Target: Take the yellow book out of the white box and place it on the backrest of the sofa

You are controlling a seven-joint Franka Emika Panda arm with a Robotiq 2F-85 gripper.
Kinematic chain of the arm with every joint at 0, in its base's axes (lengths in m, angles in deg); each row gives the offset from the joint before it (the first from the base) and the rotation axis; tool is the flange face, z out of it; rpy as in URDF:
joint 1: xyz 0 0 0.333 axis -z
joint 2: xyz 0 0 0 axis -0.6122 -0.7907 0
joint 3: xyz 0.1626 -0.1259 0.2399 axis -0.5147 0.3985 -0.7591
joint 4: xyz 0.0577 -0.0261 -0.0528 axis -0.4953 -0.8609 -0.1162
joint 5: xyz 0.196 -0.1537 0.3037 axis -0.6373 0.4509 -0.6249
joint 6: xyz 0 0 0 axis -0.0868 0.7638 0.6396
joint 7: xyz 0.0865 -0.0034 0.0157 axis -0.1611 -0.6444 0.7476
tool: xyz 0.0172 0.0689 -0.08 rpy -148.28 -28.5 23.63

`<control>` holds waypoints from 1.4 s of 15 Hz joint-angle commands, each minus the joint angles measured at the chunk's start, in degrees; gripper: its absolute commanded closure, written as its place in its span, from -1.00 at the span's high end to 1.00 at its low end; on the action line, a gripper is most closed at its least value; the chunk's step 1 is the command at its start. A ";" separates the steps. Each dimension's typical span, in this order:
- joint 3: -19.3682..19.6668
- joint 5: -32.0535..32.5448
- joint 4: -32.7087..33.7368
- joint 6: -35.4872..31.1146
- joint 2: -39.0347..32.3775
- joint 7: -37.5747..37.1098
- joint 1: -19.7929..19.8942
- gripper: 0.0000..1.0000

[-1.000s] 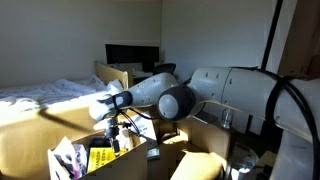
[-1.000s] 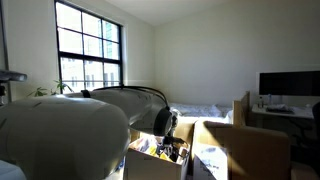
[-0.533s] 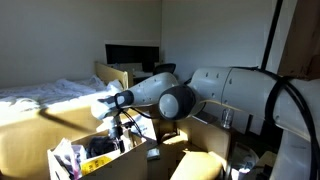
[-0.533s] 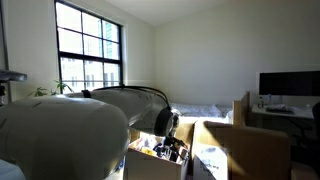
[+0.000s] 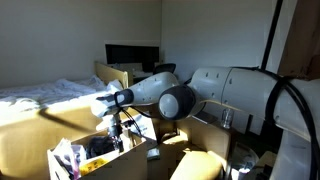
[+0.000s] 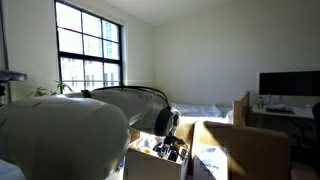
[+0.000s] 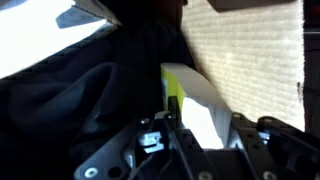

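Sunlit bedroom in both exterior views: a bed with white sheets (image 5: 40, 95) lies beyond the tool, a dark monitor (image 5: 131, 55) stands further back, and a large paned window (image 6: 90, 45) fills the wall behind the arm. Below the arm sits the white box (image 5: 135, 163), its flaps upright, and the tool (image 5: 116, 136) reaches down into it from above. Pink and white items (image 5: 70, 156) stand in the box off to one side of the tool. In the wrist view the tool (image 7: 195, 138) comes in from the bottom edge, and the yellow book (image 7: 195, 95) stands on edge right between its jaws, showing a pale face and a yellow-green strip along one side. The jaws sit close on either side of the book, but the tips are blurred and I cannot tell whether they press on it. To one side of the tool lies dark crumpled fabric (image 7: 70, 100); on the opposite side, the box's sunlit inner wall rises just beside the book.
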 commanded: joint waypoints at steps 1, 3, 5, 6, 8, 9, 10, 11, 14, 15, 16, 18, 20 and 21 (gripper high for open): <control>-0.42 -1.74 0.69 3.24 0.00 -0.10 0.05 -0.80; -0.68 -2.16 1.47 4.11 0.00 -0.77 -0.02 -0.80; -0.86 -2.53 3.46 4.76 0.00 -2.16 -0.46 -0.81; -0.91 -2.58 4.79 4.91 0.00 -2.89 -0.89 -0.81; -1.28 -3.13 8.06 5.30 0.04 -5.66 -1.79 -0.80; -1.82 -3.77 10.11 6.25 0.07 -7.34 -2.10 -0.80; -2.32 -4.65 11.85 6.67 0.12 -9.26 -2.31 -0.80; -2.94 -5.94 13.80 7.29 0.33 -11.85 -2.41 -0.80; -3.82 -8.02 11.33 3.47 4.75 -18.75 -2.09 -0.80; -3.85 -8.60 11.99 2.81 5.36 -20.85 -2.04 -0.79; -3.71 -8.90 12.19 2.18 6.44 -23.08 -1.97 -0.79; -3.57 -9.35 12.25 0.80 8.43 -27.40 -1.63 -0.80; -3.47 -9.56 12.29 -1.49 10.13 -31.31 -1.29 -0.79; -3.39 -9.68 12.30 -3.09 10.84 -33.27 -1.18 -0.79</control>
